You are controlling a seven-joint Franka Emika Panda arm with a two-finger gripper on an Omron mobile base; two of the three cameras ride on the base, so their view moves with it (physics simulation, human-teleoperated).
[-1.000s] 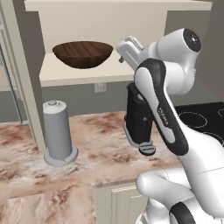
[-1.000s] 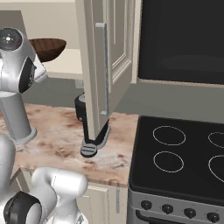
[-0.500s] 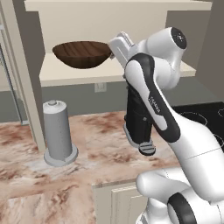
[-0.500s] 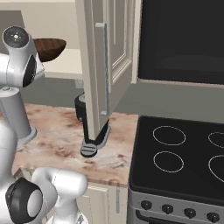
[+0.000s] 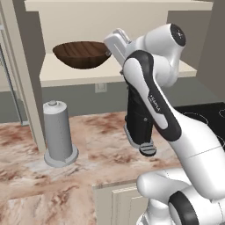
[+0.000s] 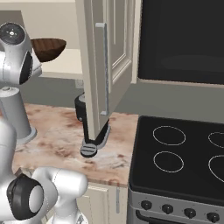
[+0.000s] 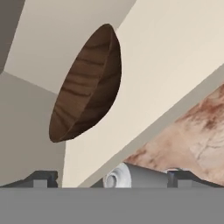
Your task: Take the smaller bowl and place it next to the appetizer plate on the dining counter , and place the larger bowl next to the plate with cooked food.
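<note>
On the open cabinet shelf, the larger bowl (image 5: 81, 54) is sitting untouched, at about ten o'clock from the arm's elbow in the left base view. In the hand view the same wooden bowl (image 7: 87, 85) is showing tilted at roughly eleven o'clock, with bare shelf lying between it and the finger tips. The gripper (image 7: 109, 178) is standing fully spread and is grasping nothing; it is pointing toward the bowl but is well apart from it.

As a judgement, the task is sitting near its start for this bowl: it is not yet picked up, and carrying it to a plate with cooked food is all still ahead. These pictures are giving nothing on how the smaller bowl's part of the job stands.

Below the shelf, a grey paper towel holder (image 5: 58, 134) is standing on the marble worktop (image 5: 26, 176) at about seven o'clock from the bowl. Small light lettering is running along the arm's black link, too small to read.
</note>
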